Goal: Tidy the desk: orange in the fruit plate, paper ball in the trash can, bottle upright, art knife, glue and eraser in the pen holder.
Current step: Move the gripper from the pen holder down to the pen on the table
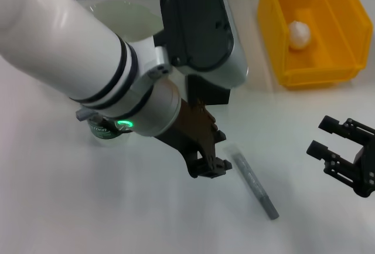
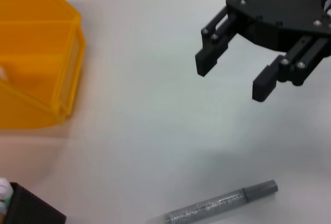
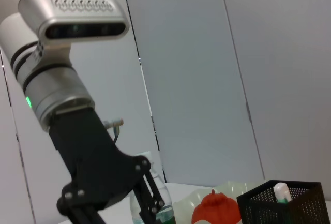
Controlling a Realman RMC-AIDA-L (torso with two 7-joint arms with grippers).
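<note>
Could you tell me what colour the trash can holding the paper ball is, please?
Bright yellow; the trash can shows best in the head view.

bright even overhead light, soft shadows on white desk [image 1: 88,207], near arm blurred

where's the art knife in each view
Head view: art knife lies on the table, low and right of centre, beside the left hand.
Left wrist view: along the bottom edge.
Right wrist view: not in it.
Shared landmark: the yellow trash can, in the head and left wrist views.
</note>
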